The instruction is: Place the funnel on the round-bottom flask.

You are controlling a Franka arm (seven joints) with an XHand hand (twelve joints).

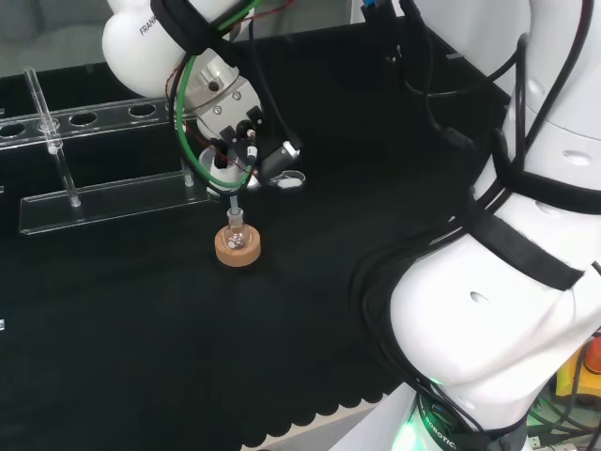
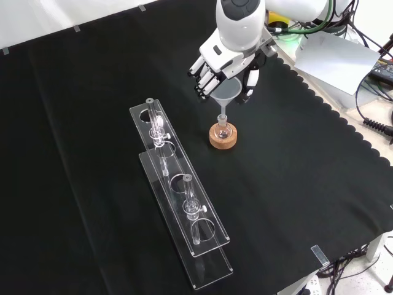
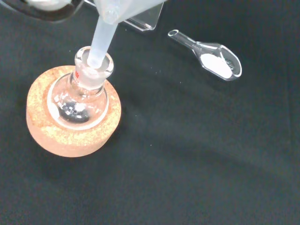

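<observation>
A small clear round-bottom flask (image 3: 77, 101) sits upright in a cork ring stand (image 2: 222, 136) near the middle of the cloth. The hand (image 2: 228, 58) hangs above it with its fingers curled round the cone of a clear plastic funnel (image 2: 225, 91). The funnel's stem (image 3: 101, 42) points down and its tip is inside the flask's neck (image 3: 93, 65). In the head view the hand (image 1: 235, 141) is just above the flask (image 1: 237, 233) and hides most of the funnel.
A clear glass weighing scoop (image 3: 213, 58) with white powder lies on the cloth close to the flask. One long clear acrylic rack (image 2: 178, 190) holding thin glass tubes stands to the left in the front view. The cloth's scalloped edge (image 2: 344, 123) runs along the right.
</observation>
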